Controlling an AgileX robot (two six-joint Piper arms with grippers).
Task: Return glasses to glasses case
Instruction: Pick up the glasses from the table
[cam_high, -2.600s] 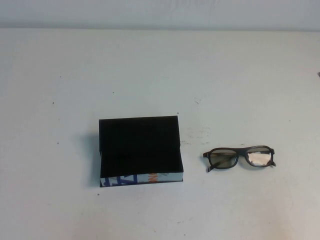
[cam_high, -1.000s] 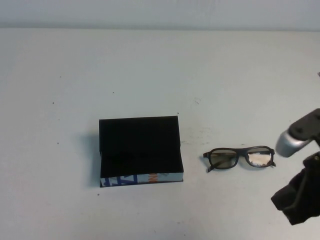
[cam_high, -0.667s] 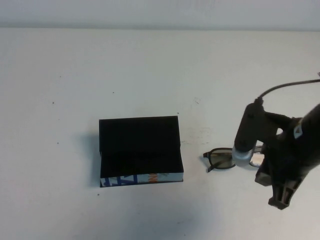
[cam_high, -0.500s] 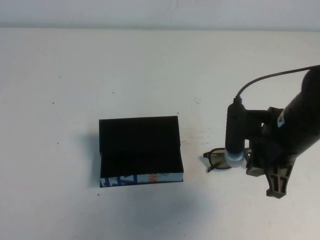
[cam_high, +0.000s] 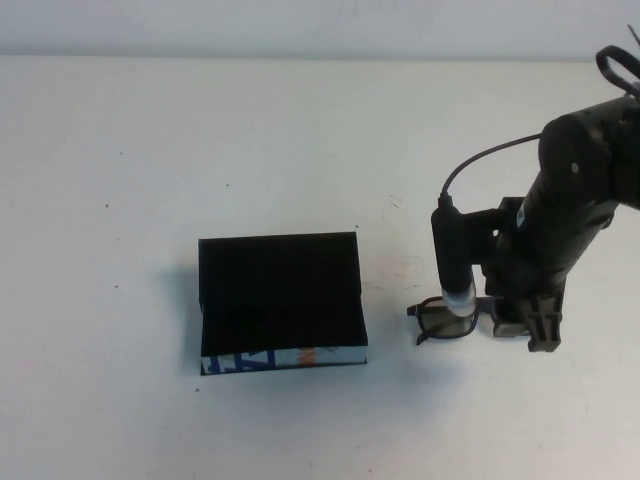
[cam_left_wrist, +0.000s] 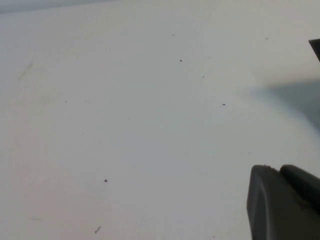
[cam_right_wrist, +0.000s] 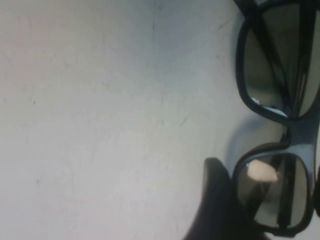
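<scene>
The glasses case (cam_high: 280, 298) stands open left of centre, with its black lid raised at the back and its white printed front facing me. The dark-framed glasses (cam_high: 438, 320) lie on the table to its right, their right half hidden under my right arm. My right gripper (cam_high: 520, 322) is open and low over the glasses. In the right wrist view the glasses (cam_right_wrist: 292, 132) lie between its fingers, with one finger (cam_right_wrist: 216, 200) beside a lens. My left gripper (cam_left_wrist: 287, 202) is out of the high view; it is shut and empty above bare table.
The white table (cam_high: 150, 150) stretches around the case and the glasses. The right arm's cable (cam_high: 480, 160) loops above the glasses. A dark corner (cam_left_wrist: 316, 47) shows at the edge of the left wrist view.
The right arm has come in from the right, swung over the glasses and come down onto their right half. The case and the glasses have not moved.
</scene>
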